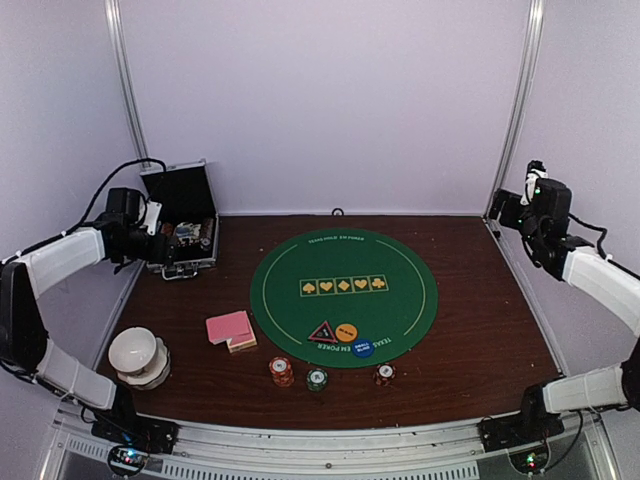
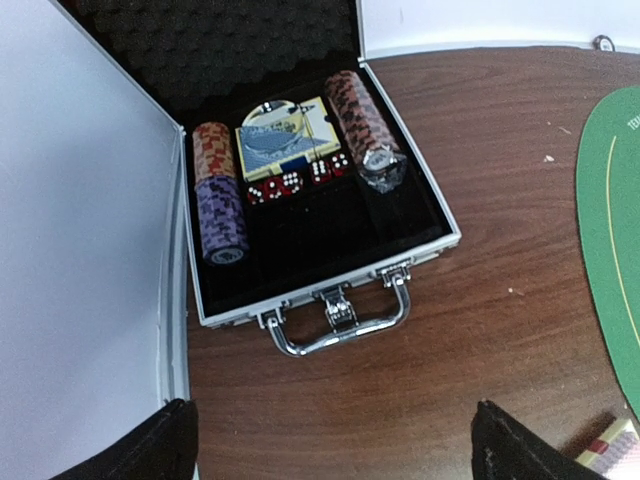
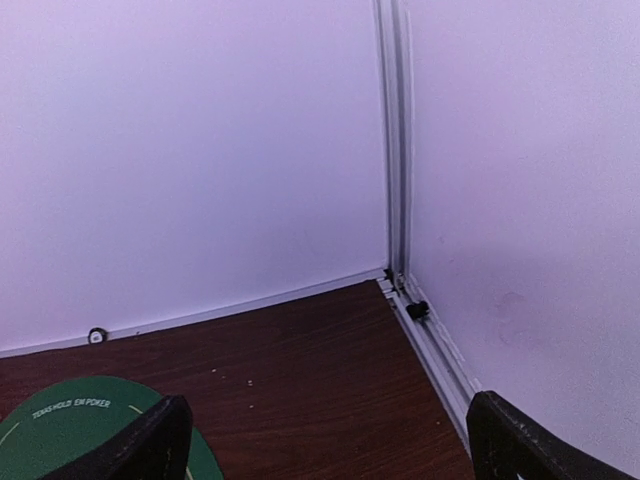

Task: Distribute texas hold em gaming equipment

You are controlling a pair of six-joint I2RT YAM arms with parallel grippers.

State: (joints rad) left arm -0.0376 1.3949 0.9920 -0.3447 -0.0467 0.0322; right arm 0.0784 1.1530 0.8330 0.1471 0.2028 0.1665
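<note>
Seen from above, a dark wooden table (image 1: 480, 300) has a round green poker mat (image 1: 300, 262) at its centre. On the mat's near edge lie an orange disc (image 1: 346, 331), a blue disc (image 1: 363, 348) just beside it, and a triangular marker (image 1: 322, 333). Just off that edge stand three short stacks of striped poker chips: a red stack (image 1: 281, 371), a green stack (image 1: 317, 378) and a red-and-white stack (image 1: 384, 374). A small pile of pink-backed playing cards (image 1: 230, 328) lies left of the mat. A white bowl (image 1: 137, 352) sits further left, near the front. At the back left, an open black metal-edged case (image 2: 420, 255) holds rows of chips (image 2: 220, 215), red dice (image 2: 290, 185) and a boxed deck (image 2: 285, 140). The left gripper (image 2: 330, 455) hovers above the table in front of the case handle, fingers spread wide and holding nothing. The right gripper (image 3: 330, 450) is raised near the back right corner, also spread wide and empty.
</note>
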